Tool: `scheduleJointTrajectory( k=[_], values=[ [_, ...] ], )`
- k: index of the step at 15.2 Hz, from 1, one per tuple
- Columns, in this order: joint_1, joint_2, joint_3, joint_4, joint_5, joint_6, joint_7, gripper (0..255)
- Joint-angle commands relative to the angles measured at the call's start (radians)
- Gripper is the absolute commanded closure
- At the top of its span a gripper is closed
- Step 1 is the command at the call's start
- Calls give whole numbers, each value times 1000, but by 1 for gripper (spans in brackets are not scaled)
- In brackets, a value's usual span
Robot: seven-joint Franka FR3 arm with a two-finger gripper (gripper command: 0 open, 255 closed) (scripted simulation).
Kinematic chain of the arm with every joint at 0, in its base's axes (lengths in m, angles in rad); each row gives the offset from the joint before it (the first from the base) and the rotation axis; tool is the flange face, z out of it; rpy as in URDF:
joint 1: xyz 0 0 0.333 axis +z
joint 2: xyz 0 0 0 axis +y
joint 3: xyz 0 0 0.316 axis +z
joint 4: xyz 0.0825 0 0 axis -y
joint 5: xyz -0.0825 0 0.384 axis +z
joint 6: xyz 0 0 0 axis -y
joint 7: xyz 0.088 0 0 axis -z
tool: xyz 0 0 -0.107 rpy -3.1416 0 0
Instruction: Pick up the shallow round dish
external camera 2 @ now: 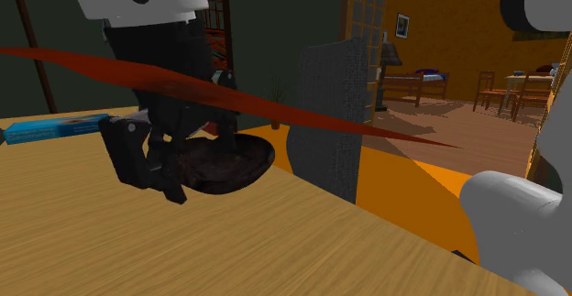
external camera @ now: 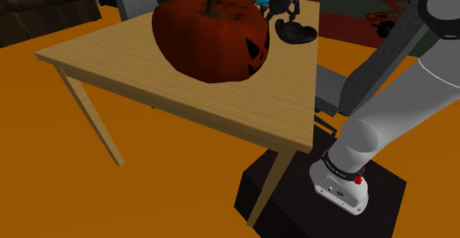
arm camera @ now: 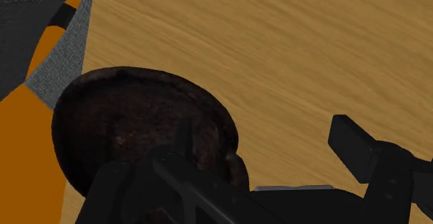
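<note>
The shallow round dish (external camera: 297,33) is dark brown and sits on the wooden table (external camera: 184,89) near its far corner, just beyond the pumpkin. My black gripper (external camera: 286,15) hangs straight down over the dish's rim, open. In the wrist view the dish (arm camera: 132,125) lies partly under one finger (arm camera: 159,188), while the other finger (arm camera: 357,143) stands over bare wood beside it; the gripper (arm camera: 267,143) holds nothing. In the second exterior view the gripper (external camera 2: 151,168) hovers in front of the dish (external camera 2: 234,161), close above the tabletop.
A big dark-red carved pumpkin (external camera: 210,37) fills the table's middle, close to the dish. A blue box (external camera 2: 55,127) lies behind the gripper. A grey upholstered chair (external camera 2: 335,111) stands past the table edge. The floor is orange.
</note>
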Motion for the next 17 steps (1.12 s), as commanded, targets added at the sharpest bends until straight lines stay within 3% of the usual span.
scheduleJointTrajectory(
  k=[1,6,15,16,17],
  values=[
    [-17,73,-2,90,-28,-24,89,0],
    [-50,235,-32,305,-88,-94,266,0],
    [-53,215,-35,179,-85,9,294,0],
    [-53,216,-35,180,-85,9,294,255],
    [-53,216,-35,180,-85,10,294,255]
  ],
)
